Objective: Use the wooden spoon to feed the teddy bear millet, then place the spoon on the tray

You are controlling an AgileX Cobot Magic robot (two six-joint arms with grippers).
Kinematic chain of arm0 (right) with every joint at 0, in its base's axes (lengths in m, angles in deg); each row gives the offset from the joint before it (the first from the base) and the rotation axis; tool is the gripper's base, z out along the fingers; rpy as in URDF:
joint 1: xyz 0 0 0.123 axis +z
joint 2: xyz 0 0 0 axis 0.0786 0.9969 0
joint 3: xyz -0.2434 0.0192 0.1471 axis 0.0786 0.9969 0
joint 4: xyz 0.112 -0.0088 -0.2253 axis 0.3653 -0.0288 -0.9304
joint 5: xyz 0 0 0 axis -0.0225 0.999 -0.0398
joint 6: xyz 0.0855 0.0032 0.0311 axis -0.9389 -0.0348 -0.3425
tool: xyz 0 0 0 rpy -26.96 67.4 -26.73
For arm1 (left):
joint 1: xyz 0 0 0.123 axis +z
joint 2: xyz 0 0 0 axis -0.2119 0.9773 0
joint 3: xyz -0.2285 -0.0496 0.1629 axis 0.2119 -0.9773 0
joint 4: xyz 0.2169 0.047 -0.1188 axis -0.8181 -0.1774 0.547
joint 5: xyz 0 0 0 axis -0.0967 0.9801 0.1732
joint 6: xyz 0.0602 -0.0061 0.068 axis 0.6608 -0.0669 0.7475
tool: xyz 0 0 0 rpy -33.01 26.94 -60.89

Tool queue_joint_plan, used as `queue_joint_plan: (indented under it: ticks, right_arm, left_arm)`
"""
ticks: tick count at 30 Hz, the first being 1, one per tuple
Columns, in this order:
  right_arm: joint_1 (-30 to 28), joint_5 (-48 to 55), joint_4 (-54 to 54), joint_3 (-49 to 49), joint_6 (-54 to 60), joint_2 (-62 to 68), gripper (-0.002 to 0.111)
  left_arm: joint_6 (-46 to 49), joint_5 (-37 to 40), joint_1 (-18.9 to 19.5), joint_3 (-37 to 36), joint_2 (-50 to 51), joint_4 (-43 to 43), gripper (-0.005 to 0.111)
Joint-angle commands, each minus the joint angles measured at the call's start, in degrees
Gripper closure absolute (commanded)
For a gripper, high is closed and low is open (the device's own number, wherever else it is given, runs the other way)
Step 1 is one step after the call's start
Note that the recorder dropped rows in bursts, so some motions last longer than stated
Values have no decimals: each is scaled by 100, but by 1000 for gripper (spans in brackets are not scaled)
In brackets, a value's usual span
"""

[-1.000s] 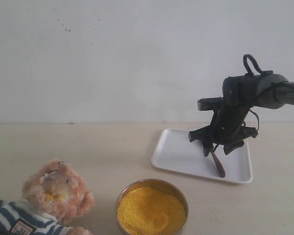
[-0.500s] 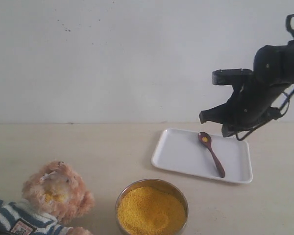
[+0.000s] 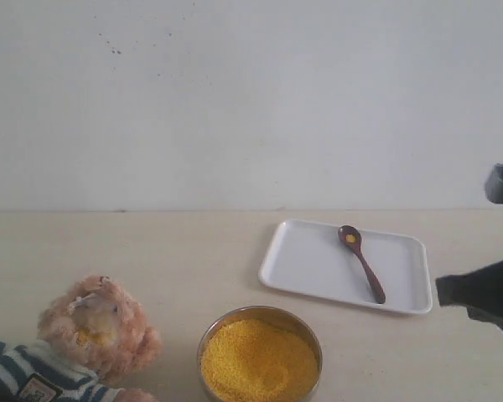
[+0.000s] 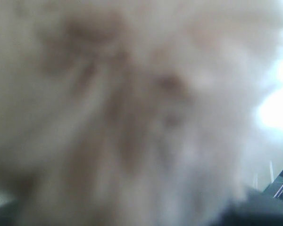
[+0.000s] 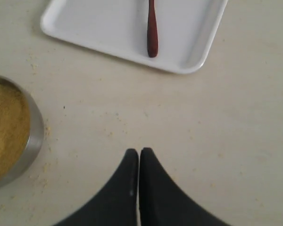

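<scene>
Fingers (image 5: 125, 183) of the right gripper (image 5: 139, 152) were pressed together, grasping nothing, over the bare table (image 3: 151, 251). Wooden spoon (image 3: 362, 261) lay on the tray (image 3: 302, 268), yellow grains in its bowl. Millet (image 3: 258, 360) filled the metal bowl (image 3: 260, 311). Teddy bear (image 3: 96, 327) lay front left. Blurred fur filled the left wrist view, with the left gripper partly open at the teddy bear.

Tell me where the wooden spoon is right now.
In the exterior view the wooden spoon lies on the tray, right of centre, beyond and right of the millet.
</scene>
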Motion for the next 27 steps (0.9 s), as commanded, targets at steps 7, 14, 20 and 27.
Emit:
queue_joint_plan:
  ticks: [7, 14, 20, 27]
  right_arm:
    - [8, 690, 197, 1348, -351, -2635, 108]
    - [8, 1046, 211, 1358, -580, -3264, 108]
    - [153, 813, 71, 1358, -566, -3289, 108]
    - [153, 488, -85, 1358, -419, -3541, 108]
  left_arm:
    - [52, 115, 13, -9, 8, 50, 103]
    - [52, 115, 13, -9, 8, 50, 103]
    - [52, 115, 13, -9, 8, 50, 103]
    - [52, 115, 13, -9, 8, 50, 103]
